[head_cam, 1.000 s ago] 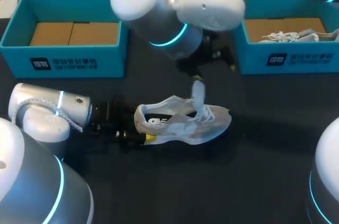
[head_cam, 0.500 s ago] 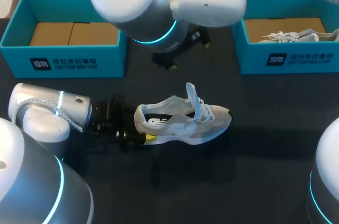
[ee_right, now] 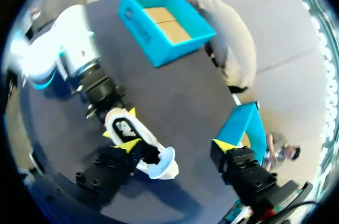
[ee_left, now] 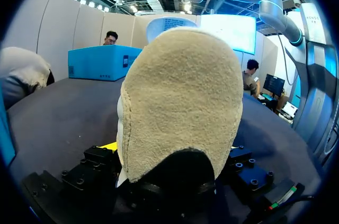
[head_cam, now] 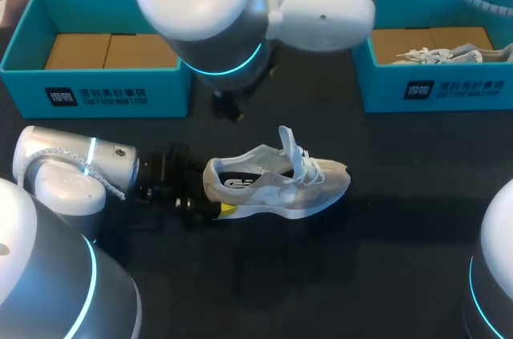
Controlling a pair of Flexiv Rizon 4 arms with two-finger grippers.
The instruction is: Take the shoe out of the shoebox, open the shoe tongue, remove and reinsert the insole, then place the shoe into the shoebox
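Shoe [head_cam: 276, 183] lies left-right, toe pointing right; left tool [ee_right: 117, 123] clamps heel; right tool [ee_right: 176, 147] spread wide

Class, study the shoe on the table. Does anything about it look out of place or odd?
Yes. On the shoe, the tongue sticks straight up out of the opening instead of lying flat under the laces, which hang loose. The left hand grips the heel. Nothing looks spilled or damaged.
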